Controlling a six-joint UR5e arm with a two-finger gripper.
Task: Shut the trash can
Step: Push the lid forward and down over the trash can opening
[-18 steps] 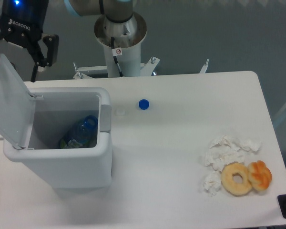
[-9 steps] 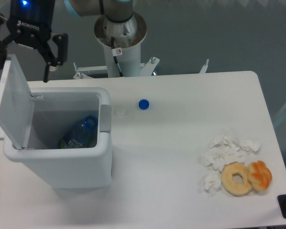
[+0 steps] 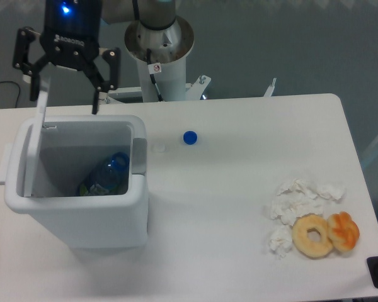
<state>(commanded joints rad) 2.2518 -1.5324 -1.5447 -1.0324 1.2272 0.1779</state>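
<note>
Gripper [image 3: 64, 94] spread wide above trash can [image 3: 82, 214], lid [image 3: 33, 148] edge-on upright.

One fixed camera looks steeply down on my tabletop [image 3: 239, 207] from the near side, facing my base [image 3: 159, 47] at the far edge, at middling distance.

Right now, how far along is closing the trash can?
Partway. The lid stands nearly upright on its hinge, with the open pincer at its top edge. The trash can still gapes, a plastic bottle visible inside. Left: swinging the lid down flat.
</note>
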